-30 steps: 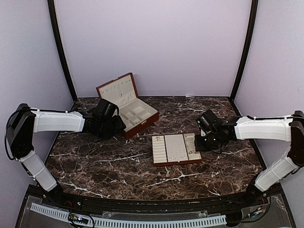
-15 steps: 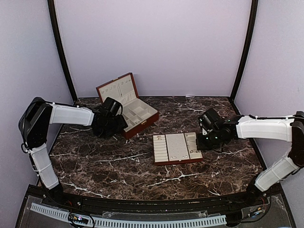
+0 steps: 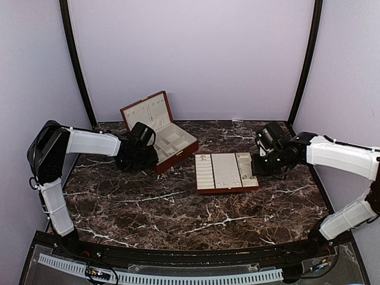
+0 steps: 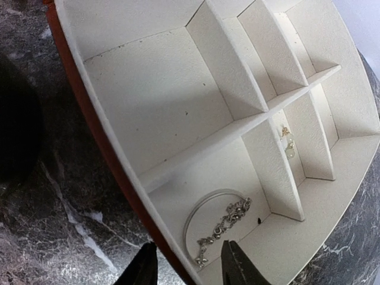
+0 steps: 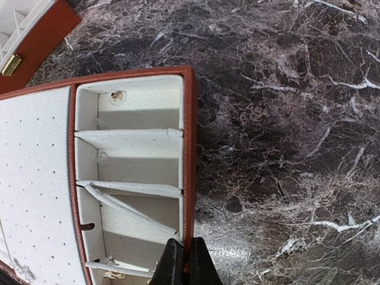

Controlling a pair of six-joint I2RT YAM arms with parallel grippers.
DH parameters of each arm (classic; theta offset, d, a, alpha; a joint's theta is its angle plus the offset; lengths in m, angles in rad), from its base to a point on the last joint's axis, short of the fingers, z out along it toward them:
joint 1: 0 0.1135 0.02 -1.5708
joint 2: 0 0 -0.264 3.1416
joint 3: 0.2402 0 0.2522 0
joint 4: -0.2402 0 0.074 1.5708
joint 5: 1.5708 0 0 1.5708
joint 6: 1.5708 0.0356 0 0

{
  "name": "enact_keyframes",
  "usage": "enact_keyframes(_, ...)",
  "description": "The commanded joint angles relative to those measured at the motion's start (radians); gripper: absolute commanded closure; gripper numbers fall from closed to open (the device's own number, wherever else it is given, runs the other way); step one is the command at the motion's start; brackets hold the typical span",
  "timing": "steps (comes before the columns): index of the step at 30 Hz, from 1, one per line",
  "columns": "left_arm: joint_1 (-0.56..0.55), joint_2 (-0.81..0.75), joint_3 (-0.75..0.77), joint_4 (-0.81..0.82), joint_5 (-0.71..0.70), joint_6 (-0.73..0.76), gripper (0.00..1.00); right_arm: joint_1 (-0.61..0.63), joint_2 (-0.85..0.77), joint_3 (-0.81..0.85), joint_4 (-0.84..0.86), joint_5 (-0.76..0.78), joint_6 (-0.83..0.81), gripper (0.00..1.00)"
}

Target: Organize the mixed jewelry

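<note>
- Jewelry [image 4: 228,219] lies in two places, the box [image 3: 178,155] and the tray [image 3: 224,169]
- Box stands near the far edge of the worktop [image 3: 148,202], left of the middle, with its lid [image 3: 145,113] open and leaning back
- Tray is held up off the worktop by the right gripper, right of the middle and toward the right edge, apart from the box
- Left gripper [image 3: 148,157] is at the box's left side, close to the front wall
- In the left wrist view the left gripper [image 4: 187,267] has its fingers [image 4: 145,267] spread, one over the worktop outside the wall and the other over the nearest compartment; I cannot tell whether they touch the wall
- That compartment holds a chain [image 4: 219,228] lying partly inside the curve of a thin bangle [image 4: 208,199]
- Earrings [image 4: 288,139] sit in a narrow compartment farther in; the large compartment of the box [image 4: 142,101] shows only lining
- Right gripper [image 3: 259,168] is at the tray's right edge
- In the right wrist view the right gripper [image 5: 186,264] has its fingers [image 5: 172,264] pressed almost together, pinching the tray's red-brown rim [image 5: 189,136] about midway along its right edge
- A stud [image 5: 117,95] lies in the farthest compartment of the tray's right column, and a pale ring-like piece [image 5: 102,158] in the next one
- More small pieces [image 5: 110,261] lie in the nearest compartment, just beside the fingers
</note>
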Motion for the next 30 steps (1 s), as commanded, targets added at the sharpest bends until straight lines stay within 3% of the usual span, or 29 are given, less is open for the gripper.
enact_keyframes(1, -0.005, -0.004, 0.006, -0.092, 0.010, 0.051, 0.62, -0.011, -0.016, 0.103, -0.024, 0.008, -0.020, 1.00)
enact_keyframes(18, -0.183, -0.001, 0.005, -0.181, 0.024, 0.103, 0.69, -0.012, 0.112, 0.377, -0.167, 0.018, -0.063, 1.00)
enact_keyframes(30, -0.319, -0.089, -0.054, -0.149, 0.102, 0.152, 0.69, -0.010, 0.172, 0.433, -0.221, 0.017, -0.085, 1.00)
